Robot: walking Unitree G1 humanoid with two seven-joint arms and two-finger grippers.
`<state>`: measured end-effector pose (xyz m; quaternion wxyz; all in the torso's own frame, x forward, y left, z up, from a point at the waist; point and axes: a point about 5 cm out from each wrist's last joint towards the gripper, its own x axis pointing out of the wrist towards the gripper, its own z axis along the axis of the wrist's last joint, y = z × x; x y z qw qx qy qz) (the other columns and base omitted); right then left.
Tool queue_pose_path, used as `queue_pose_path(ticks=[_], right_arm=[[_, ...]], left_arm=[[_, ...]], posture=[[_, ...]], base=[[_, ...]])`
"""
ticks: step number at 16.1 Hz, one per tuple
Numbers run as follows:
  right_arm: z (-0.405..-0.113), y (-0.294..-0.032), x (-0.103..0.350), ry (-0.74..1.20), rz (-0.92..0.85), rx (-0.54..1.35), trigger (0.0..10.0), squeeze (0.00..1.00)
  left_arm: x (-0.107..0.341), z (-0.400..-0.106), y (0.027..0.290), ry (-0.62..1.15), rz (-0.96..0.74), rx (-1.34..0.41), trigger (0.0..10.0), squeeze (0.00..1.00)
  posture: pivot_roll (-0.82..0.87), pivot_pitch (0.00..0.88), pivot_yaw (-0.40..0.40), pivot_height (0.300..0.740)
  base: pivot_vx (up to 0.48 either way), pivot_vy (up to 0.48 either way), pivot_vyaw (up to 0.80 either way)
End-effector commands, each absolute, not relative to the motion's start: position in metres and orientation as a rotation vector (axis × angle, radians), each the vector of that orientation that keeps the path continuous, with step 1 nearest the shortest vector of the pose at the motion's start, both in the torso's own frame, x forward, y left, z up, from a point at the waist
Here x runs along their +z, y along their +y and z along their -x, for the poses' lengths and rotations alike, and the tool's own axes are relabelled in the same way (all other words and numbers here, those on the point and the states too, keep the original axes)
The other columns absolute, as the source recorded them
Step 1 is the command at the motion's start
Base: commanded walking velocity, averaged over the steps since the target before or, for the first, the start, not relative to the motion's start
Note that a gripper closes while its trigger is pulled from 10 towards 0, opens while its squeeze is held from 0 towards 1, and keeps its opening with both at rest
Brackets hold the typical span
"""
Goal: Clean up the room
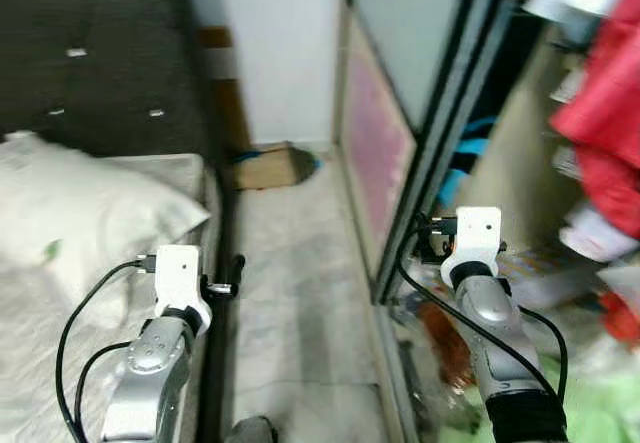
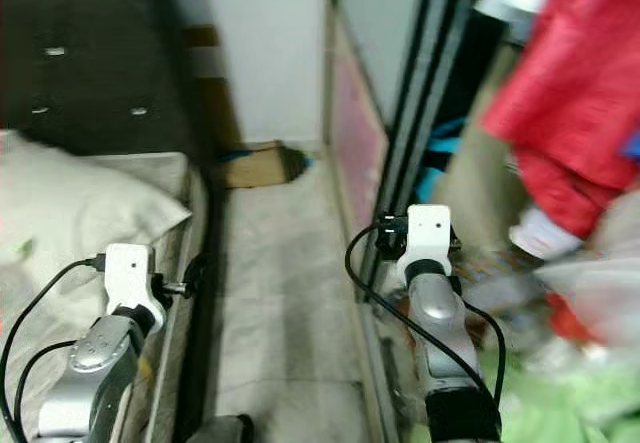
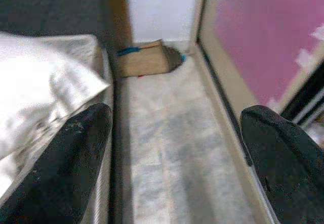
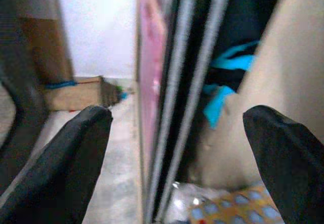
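While splayed: left end effector [image 3: 174, 158], cardboard box [image 3: 144, 59] ahead.

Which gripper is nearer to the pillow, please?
Left. The left gripper is raised beside the bed's edge, right next to the pillow. The right gripper is across the floor strip, at the wardrobe door.

A home bedroom, seemingly: pillow [image 1: 70, 203] on a bed [image 1: 170, 173] beside a sliding-door wardrobe [image 1: 420, 143] of clothes [image 1: 605, 133].
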<state>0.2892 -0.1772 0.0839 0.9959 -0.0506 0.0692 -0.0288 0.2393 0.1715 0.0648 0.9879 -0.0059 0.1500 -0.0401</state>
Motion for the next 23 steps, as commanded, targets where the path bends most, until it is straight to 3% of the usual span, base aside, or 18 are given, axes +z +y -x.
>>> queue_pose_path(ticks=[1, 23], right_arm=[[-0.292, -0.176, 0.085, 0.140, 0.097, -0.043, 10.0, 0.00], [-0.303, -0.163, 0.089, 0.123, 0.082, 0.064, 10.0, 0.00]], left_arm=[[0.072, -0.244, 0.170, 0.270, 0.047, -0.087, 10.0, 0.00], [0.074, -0.242, 0.178, 0.206, 0.020, -0.021, 10.0, 0.00]], posture=[[-0.03, 0.000, -0.020, 0.740], [-0.01, 0.000, -0.046, 0.740]], base=[[0.000, 0.000, 0.80], [0.000, 0.000, 0.80]])
